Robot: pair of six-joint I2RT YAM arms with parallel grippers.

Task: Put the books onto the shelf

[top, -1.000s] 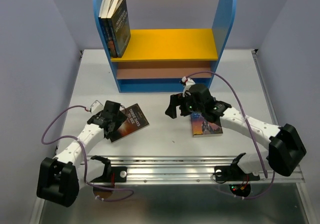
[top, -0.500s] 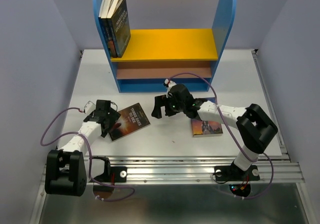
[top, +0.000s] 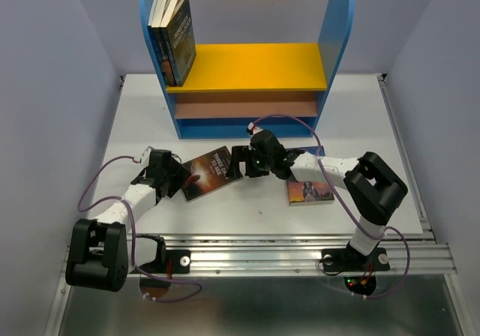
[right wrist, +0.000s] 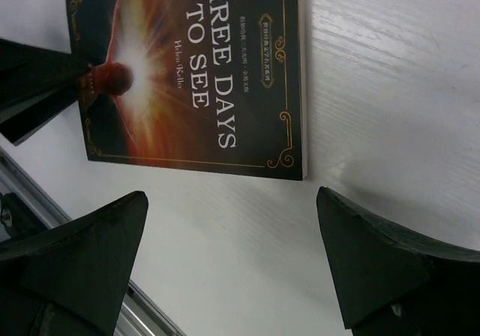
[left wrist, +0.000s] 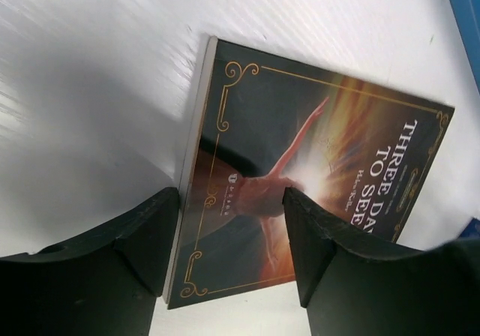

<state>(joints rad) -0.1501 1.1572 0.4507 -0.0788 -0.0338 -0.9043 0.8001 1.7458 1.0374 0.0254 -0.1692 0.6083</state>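
- The dark brown book (top: 212,172), titled "Three Days to See", lies flat and cover up on the white table (top: 375,126), in front of the shelf (top: 337,28) and turned at an angle to it.
- The left gripper (top: 176,177) is at the book's near-left end. In the left wrist view its jaws stand apart and are not clamped on the book. One finger (left wrist: 142,238) is over the table just outside the bottom edge and the other is over the cover.
- The right gripper (top: 241,161) is at the book's opposite end, by the shelf's blue base. Its jaws are spread wide, with the book's corner ahead of the gap, and it holds nothing.
- The sunset-covered book (top: 309,191) lies flat on the table to the right, partly under the right arm.
- The other books (top: 172,36) stand on the shelf's yellow board, leaning against the left blue panel.
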